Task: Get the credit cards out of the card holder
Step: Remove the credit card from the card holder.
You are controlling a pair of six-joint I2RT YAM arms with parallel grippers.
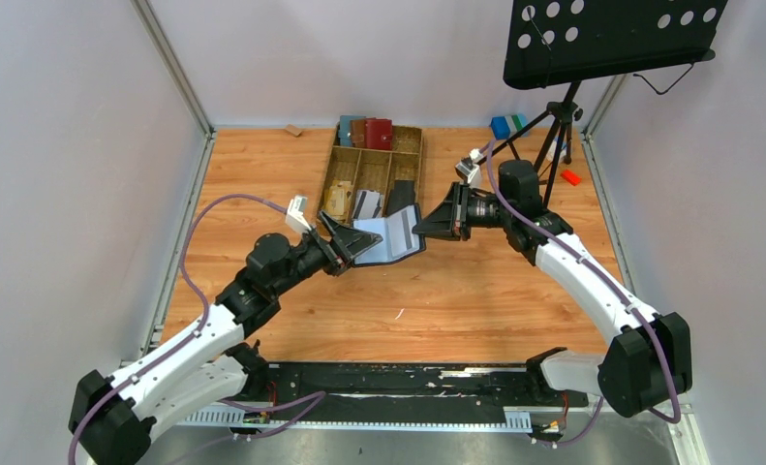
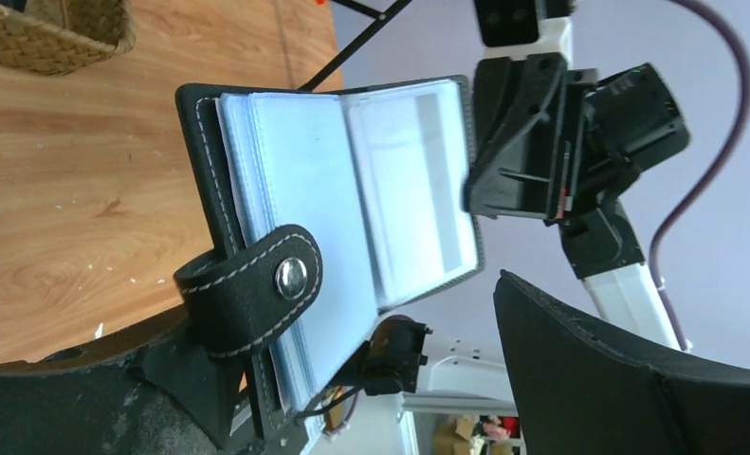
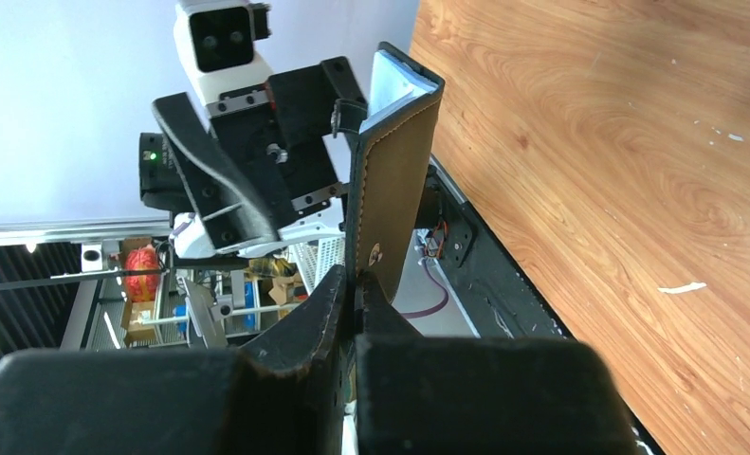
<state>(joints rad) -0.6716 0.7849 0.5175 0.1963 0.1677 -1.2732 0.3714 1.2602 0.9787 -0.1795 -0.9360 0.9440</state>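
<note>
A pale grey wall point(image 1: 69, 145) is closing off the left side of the room, with a metal frame post point(image 1: 180, 73) running down to the corner of the wood-grain surface point(image 1: 456, 291), which is showing a few small white flecks. A small brown block point(image 1: 291, 130) is lying at the far edge. The left gripper point(image 1: 352, 242) is reaching in from the left with its jaws standing wide apart; the card holder point(image 1: 390, 238) is lying against one finger only, well apart from the other. Behind it a woven tray point(image 1: 328, 179) is sitting on the surface, holding blue, brown and red wallets point(image 1: 367, 133) upright in its far compartments, a long black flat piece point(image 1: 401, 196) in a near one, and pale thin pieces beside that which may be credit cards point(image 1: 364, 203), though they are too small to tell. The card holder is hanging open above the surface in the middle, its grey-blue sleeve pages fanned and its snap tab point(image 2: 257, 284) folded over them; whether cards are sitting inside the sleeves is not showing. The right gripper point(image 1: 423, 229) is clamping its fingers tight on the edge of the holder's right-hand cover. Further right, a black perforated music stand point(image 1: 611, 39) is standing on a tripod point(image 1: 558, 126), with a blue object point(image 1: 502, 126) and a small red object point(image 1: 570, 177) lying near its legs. A black strip point(image 1: 408, 378) is running along the near edge.
</note>
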